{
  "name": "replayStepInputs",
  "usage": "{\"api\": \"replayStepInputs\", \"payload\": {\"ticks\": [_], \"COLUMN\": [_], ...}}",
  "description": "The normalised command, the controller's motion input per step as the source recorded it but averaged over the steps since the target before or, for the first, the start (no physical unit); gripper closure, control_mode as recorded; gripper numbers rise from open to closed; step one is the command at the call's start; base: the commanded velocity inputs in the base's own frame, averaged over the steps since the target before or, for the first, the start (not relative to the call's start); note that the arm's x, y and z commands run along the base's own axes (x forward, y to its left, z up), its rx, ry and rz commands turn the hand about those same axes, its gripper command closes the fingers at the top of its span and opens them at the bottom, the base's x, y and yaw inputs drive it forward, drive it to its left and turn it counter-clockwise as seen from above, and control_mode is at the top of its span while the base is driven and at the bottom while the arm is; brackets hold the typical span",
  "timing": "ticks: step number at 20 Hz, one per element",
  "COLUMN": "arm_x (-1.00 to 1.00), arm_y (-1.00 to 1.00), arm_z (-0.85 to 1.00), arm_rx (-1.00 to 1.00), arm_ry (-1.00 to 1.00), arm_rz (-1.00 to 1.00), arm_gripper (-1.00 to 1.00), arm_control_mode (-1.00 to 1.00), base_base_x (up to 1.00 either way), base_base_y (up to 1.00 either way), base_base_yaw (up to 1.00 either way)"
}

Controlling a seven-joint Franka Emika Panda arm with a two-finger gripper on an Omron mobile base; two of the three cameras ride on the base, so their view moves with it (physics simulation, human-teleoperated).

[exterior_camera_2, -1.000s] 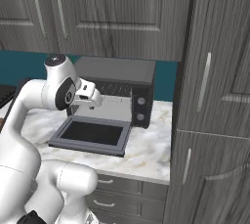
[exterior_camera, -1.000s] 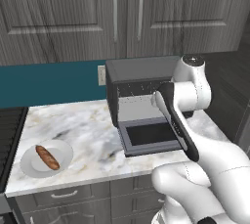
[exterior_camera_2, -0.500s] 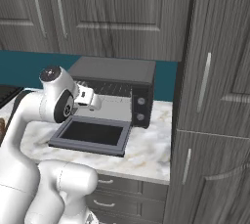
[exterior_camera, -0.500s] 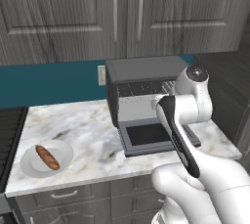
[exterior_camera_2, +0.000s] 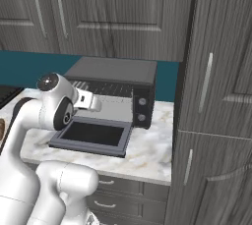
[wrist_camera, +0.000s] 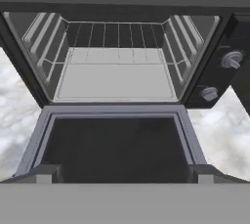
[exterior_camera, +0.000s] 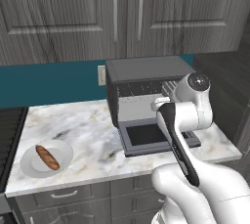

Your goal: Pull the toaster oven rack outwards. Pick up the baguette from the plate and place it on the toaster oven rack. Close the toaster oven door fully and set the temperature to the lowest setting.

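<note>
Boxy dark grey toaster oven (exterior_camera: pixel 144 78) against the teal backsplash on the marble counter (exterior_camera: pixel 93 130), taken here as landmark. Dark-framed glass-window toaster oven door (wrist_camera: pixel 114 145) dropped flat in front of it, lying on the counter. Light grey wire toaster oven rack (wrist_camera: pixel 115 74) inside the cavity, not drawn out past the door hinge. Two small round knobs (wrist_camera: pixel 230 59) down the right front of the oven.

Two-finger gripper (wrist_camera: pixel 124 174) poised just before the open door's outer edge, facing straight into the cavity; jaws spread wide, nothing between them, clear of the rack, which sits well beyond the door.

Golden-brown baguette (exterior_camera: pixel 47 157) lying diagonally on a round white plate (exterior_camera: pixel 62 148), well left of the oven, near the counter's front edge, far from the gripper.
</note>
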Motion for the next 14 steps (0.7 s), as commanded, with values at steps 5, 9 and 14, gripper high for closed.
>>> {"api": "replayStepInputs", "payload": {"ticks": [5,9,14], "arm_x": [0.01,0.01,0.05], "arm_y": [0.24,0.34,0.15], "arm_z": [0.0,-0.08,-0.11], "arm_rx": [0.0,0.0,0.0], "arm_ry": [-0.17,-0.13,-0.07], "arm_rz": [0.0,0.0,0.0], "arm_gripper": [-1.0,-1.0,-1.0], "arm_control_mode": [-1.0,-1.0,-1.0], "base_base_x": [0.0,0.0,0.0], "base_base_y": [0.0,0.0,0.0], "base_base_yaw": [0.0,0.0,0.0]}}
